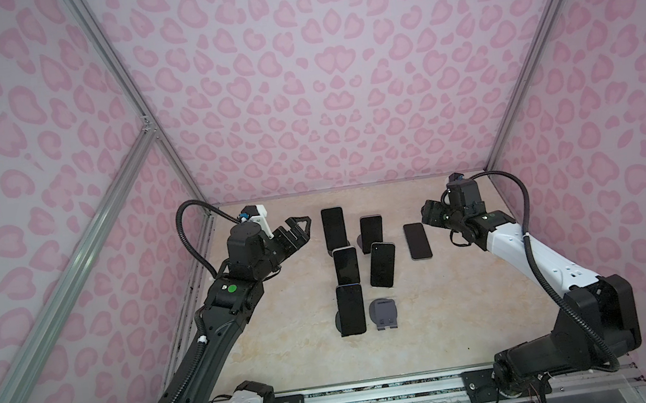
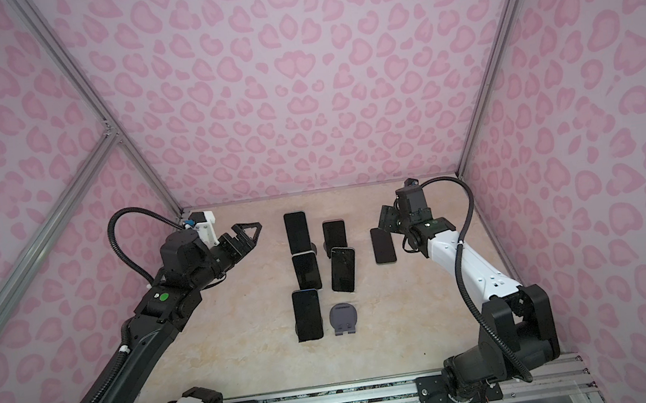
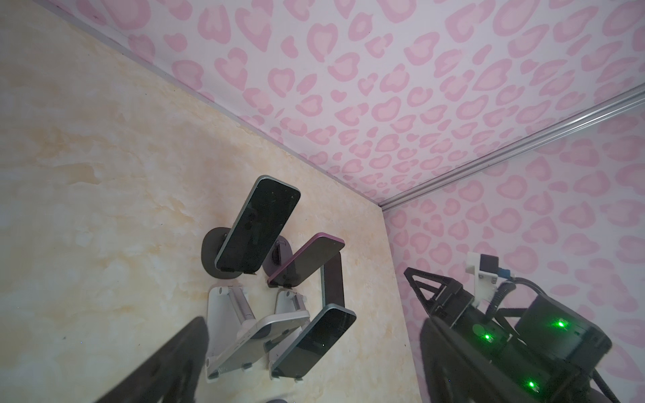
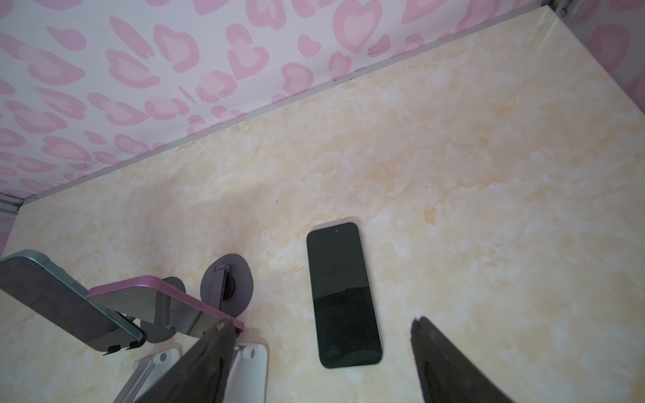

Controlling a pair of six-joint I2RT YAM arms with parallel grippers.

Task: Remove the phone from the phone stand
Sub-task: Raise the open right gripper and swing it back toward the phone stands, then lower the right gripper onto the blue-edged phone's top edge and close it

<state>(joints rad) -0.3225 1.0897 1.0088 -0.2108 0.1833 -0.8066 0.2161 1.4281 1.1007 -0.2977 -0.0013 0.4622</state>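
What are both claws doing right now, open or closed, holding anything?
Left claw: open, holding nothing.
Right claw: open, holding nothing, near the phone lying flat on the table.

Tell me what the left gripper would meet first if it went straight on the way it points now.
Probably the rearmost phone of the left column, which stands propped up. The left gripper points across at it, with nothing between them. Height is unclear, so it might pass above.
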